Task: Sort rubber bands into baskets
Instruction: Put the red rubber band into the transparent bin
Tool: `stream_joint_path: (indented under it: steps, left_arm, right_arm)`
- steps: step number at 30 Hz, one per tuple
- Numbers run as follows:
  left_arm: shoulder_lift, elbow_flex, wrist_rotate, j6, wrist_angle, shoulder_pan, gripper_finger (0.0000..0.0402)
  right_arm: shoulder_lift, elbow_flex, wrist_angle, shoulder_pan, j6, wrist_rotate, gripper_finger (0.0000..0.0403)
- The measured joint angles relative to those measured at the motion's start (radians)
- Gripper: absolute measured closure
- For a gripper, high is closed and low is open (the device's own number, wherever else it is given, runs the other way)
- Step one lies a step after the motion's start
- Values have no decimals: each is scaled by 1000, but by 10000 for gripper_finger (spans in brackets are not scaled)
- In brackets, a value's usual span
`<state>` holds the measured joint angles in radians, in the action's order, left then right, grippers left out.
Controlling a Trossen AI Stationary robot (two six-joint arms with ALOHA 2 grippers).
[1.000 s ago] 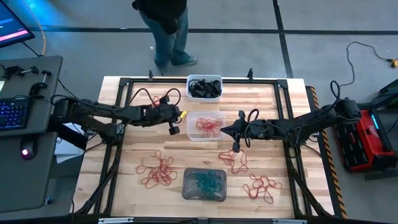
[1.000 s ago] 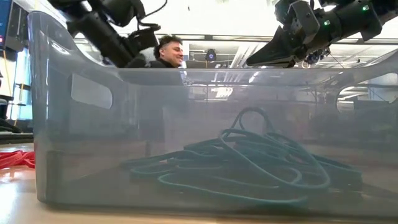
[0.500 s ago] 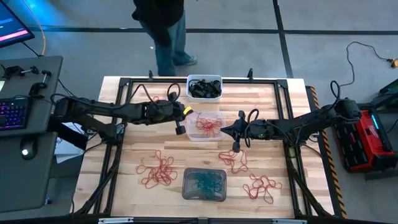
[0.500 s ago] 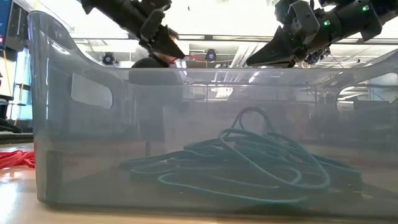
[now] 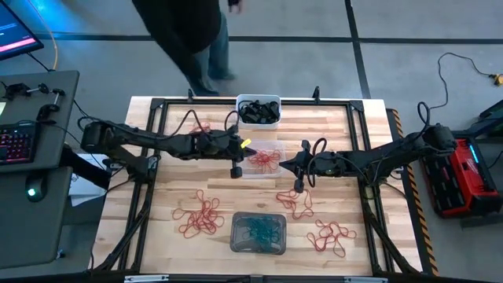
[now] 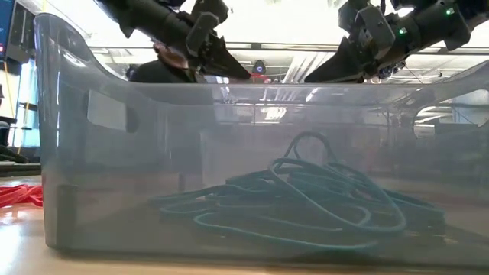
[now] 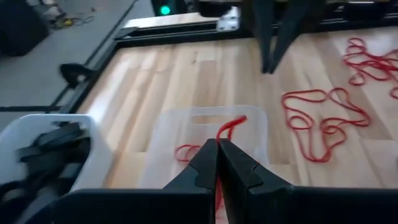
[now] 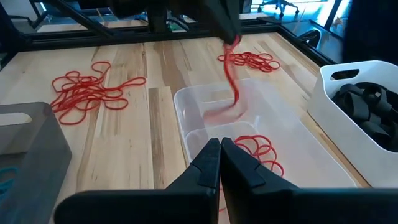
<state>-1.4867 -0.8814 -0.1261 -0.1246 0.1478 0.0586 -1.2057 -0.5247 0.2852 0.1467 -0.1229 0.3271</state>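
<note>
My left gripper (image 5: 245, 146) hovers over the left end of the clear basket (image 5: 263, 157), shut on a red rubber band (image 8: 234, 81). The clear basket has red bands (image 8: 258, 149) on its floor. My right gripper (image 5: 283, 165) waits shut and empty at that basket's right end. The white basket (image 5: 258, 110) at the far edge holds black bands. Teal bands (image 6: 306, 191) lie in the grey basket (image 5: 258, 233) near the front. My left gripper pinches one red rubber band (image 7: 229, 127) between its two fingertips. The fingers slant down from the table's left. The band hangs slack below them, over the clear basket's open top (image 8: 211, 93). Whether its lower end touches the basket I cannot tell.
Loose red bands lie in heaps on the wood at the front left (image 5: 200, 216), front middle (image 5: 297, 203), front right (image 5: 332, 236) and far left (image 5: 200, 126). A black frame (image 5: 157, 102) runs round the table. A person (image 5: 189, 31) walks beyond the far edge.
My left gripper has travelled toward the table's right edge, from left of the clear basket to above its left end, rising a little and tipping its fingers up towards level. It has stayed shut, and the red band has gone along with it, swinging below.
</note>
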Motion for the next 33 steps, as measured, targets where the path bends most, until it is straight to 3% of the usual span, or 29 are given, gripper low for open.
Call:
stream_joint_path:
  steps: [9,23,28,33]
  left_arm:
    - [-151,-60,40,-25,30,11,401]
    - [-324,-154,116,-25,-59,60,400]
    - [-315,-154,113,-35,-87,55,376]
    - [-273,-154,132,-37,-90,51,325]
  right_arm:
    - [0,0,-8,0,0,4,403]
    - [0,0,-15,0,0,3,403]
    - [0,0,-20,0,-3,3,403]
    - [0,0,-25,0,-7,2,403]
